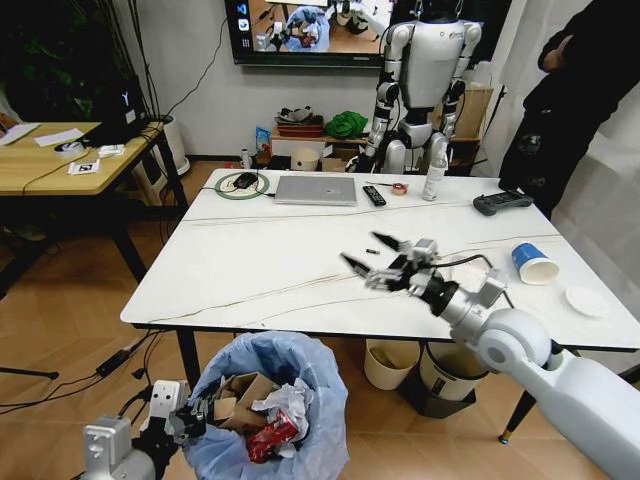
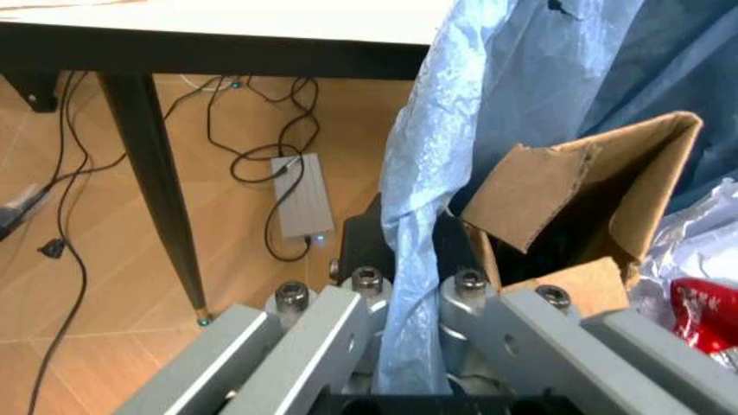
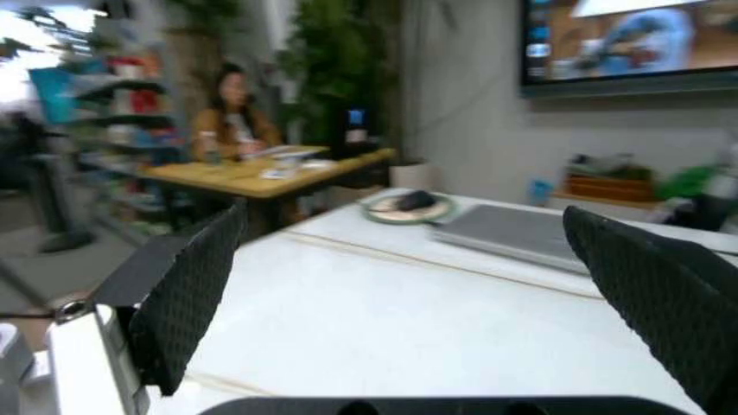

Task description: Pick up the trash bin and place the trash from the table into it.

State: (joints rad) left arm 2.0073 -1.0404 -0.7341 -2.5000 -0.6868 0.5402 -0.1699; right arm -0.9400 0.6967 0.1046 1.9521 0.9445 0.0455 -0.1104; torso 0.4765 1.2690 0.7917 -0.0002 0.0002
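Note:
The trash bin (image 1: 265,405), lined with a crinkly light-blue bag, stands in front of the table's (image 1: 270,270) near edge. My left gripper (image 1: 195,412) is shut on the bag's rim (image 2: 410,285). Inside the bin lie torn brown cardboard (image 2: 576,199), white paper (image 1: 290,402) and a crushed red wrapper (image 2: 706,313). My right gripper (image 1: 375,255) hovers open just above the middle of the table, with nothing between its black fingers (image 3: 190,281). A blue-white paper cup (image 1: 533,263) lies on its side near the table's right edge.
A laptop (image 1: 315,190), remote (image 1: 373,195), bottle (image 1: 433,178), black controller (image 1: 503,202) and green ring with a mouse (image 1: 242,183) line the far edge. A white disc (image 1: 585,300) lies right. A cream bucket (image 1: 390,362) and a white bin (image 1: 445,375) stand underneath.

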